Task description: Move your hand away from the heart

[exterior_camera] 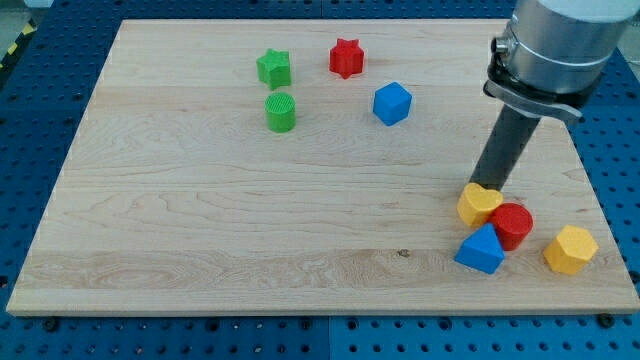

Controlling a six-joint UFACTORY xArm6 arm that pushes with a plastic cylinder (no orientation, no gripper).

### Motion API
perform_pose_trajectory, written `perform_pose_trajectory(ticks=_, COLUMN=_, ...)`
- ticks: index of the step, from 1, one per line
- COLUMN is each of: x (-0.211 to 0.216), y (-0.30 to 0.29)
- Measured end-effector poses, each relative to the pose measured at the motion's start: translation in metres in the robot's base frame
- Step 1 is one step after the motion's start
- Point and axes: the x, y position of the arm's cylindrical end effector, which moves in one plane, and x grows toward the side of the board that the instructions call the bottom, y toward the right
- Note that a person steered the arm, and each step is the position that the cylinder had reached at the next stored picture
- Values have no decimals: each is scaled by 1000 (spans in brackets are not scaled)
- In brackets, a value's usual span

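A yellow heart block (479,206) lies near the view's lower right on the wooden board (200,220). My tip (486,186) stands at the heart's upper edge, touching or nearly touching it. A red cylinder (513,224) sits against the heart's right side. A blue triangular block (481,250) lies just below the heart.
A yellow hexagon block (570,249) lies at the lower right by the board's edge. A blue cube (392,103), a red star (346,58), a green star (273,68) and a green cylinder (281,112) sit in the upper middle.
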Motion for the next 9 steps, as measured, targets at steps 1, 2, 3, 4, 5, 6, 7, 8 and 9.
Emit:
perform_pose_trajectory(ticks=1, x=6, y=0)
perform_pose_trajectory(ticks=2, x=2, y=0)
perform_pose_trajectory(ticks=3, x=2, y=10)
perform_pose_trajectory(ticks=4, x=2, y=20)
perform_pose_trajectory(ticks=5, x=-12, y=12)
perform_pose_trajectory(ticks=6, x=-18, y=-50)
perform_pose_trajectory(ticks=7, x=-23, y=-146)
perform_pose_trajectory(ticks=8, x=-68, y=-257)
perform_pose_trajectory(ticks=9, x=-109, y=-325)
